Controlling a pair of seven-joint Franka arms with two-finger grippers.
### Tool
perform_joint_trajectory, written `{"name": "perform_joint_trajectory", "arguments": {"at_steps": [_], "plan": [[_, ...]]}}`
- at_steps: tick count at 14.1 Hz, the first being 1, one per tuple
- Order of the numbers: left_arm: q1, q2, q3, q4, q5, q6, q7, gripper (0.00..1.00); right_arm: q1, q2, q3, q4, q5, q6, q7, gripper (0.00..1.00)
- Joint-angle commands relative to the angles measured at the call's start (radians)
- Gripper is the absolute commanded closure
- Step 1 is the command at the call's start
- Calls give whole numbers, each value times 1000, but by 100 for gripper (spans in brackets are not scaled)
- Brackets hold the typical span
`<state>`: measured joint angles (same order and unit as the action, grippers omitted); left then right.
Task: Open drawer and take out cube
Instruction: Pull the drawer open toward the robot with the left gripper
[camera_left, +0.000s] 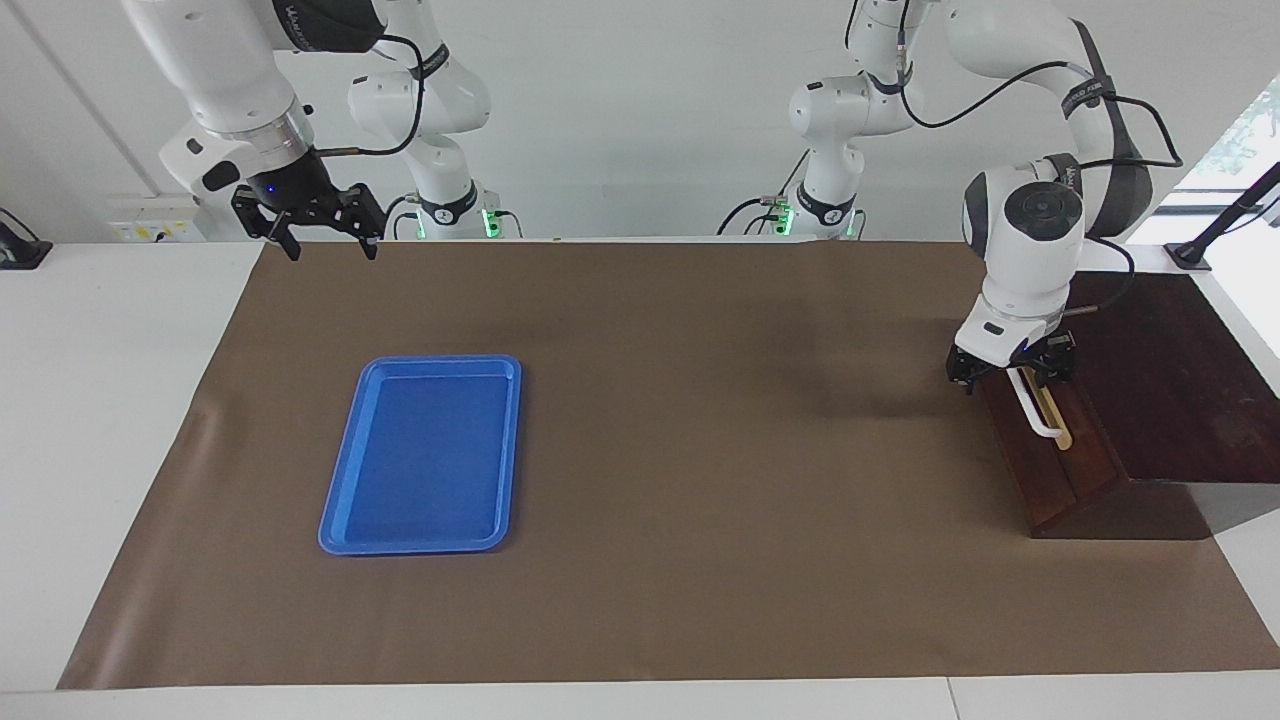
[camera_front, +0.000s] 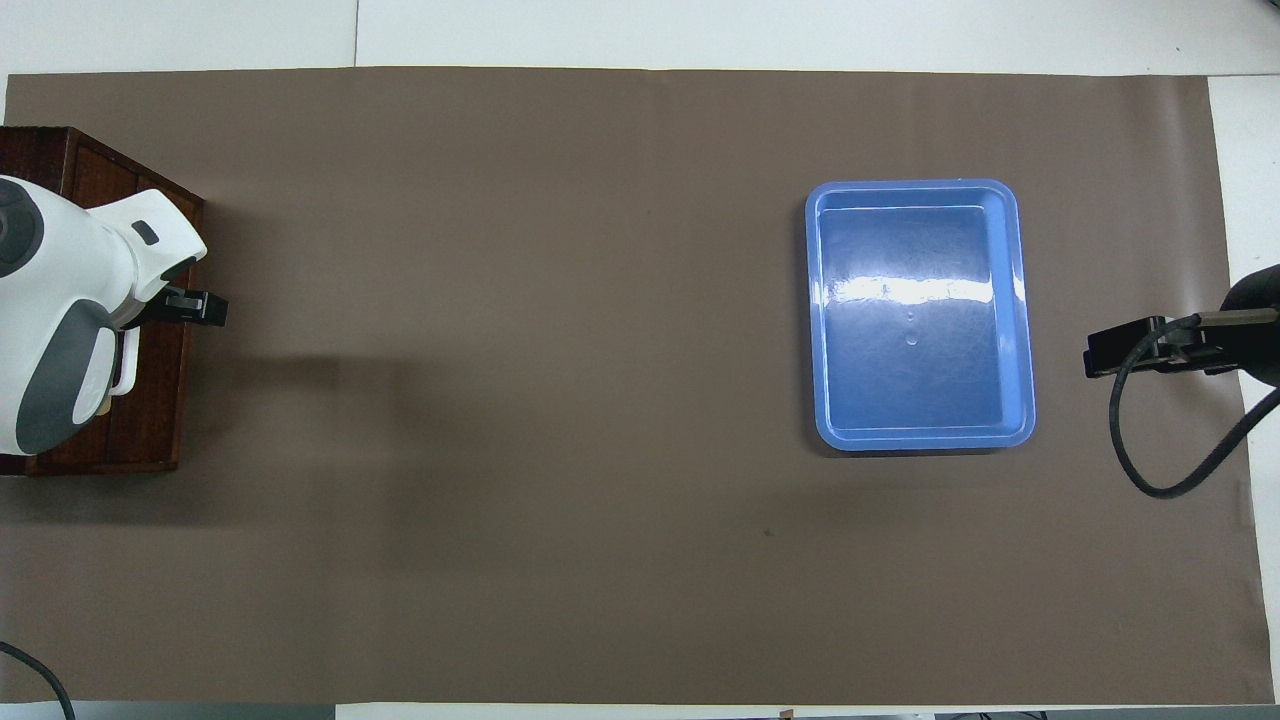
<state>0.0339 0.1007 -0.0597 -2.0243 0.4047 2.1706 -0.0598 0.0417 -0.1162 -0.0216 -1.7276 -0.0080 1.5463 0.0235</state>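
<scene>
The drawer (camera_left: 1052, 470) of the dark brown wooden box (camera_left: 1175, 370) is closed, at the left arm's end of the table. Its white bar handle (camera_left: 1036, 412) lies on a tan strip. My left gripper (camera_left: 1010, 376) is low at the front of the drawer, open. Its fingers straddle the end of the handle nearer to the robots without closing on it. In the overhead view the white hand covers most of the box (camera_front: 150, 410), and one black finger (camera_front: 203, 306) pokes out. My right gripper (camera_left: 324, 243) hangs open over the mat's edge at the right arm's end, waiting. The cube is hidden.
A flat blue tray (camera_left: 425, 450) (camera_front: 920, 315) lies on the brown mat (camera_left: 700, 450) toward the right arm's end, with nothing in it. A black cable (camera_front: 1150, 440) loops from the right hand.
</scene>
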Motion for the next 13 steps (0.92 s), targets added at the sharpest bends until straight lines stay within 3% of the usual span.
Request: {"name": "perform_joint_trajectory", "arguments": {"at_steps": [1, 7, 10, 13], "plan": [[0, -10, 9, -56, 22, 70, -38, 0, -17, -20, 12, -20, -15, -5, -25, 0], [-78, 49, -2, -50, 23, 117, -265, 0, -17, -20, 12, -20, -15, -6, -25, 0], [-95, 62, -64, -34, 17, 109, -365, 0, -17, -20, 12, -20, -15, -5, -25, 0], [-111, 70, -103, -2, -88, 97, -429, 0, -17, -20, 12, -20, -15, -6, -25, 0]]}}
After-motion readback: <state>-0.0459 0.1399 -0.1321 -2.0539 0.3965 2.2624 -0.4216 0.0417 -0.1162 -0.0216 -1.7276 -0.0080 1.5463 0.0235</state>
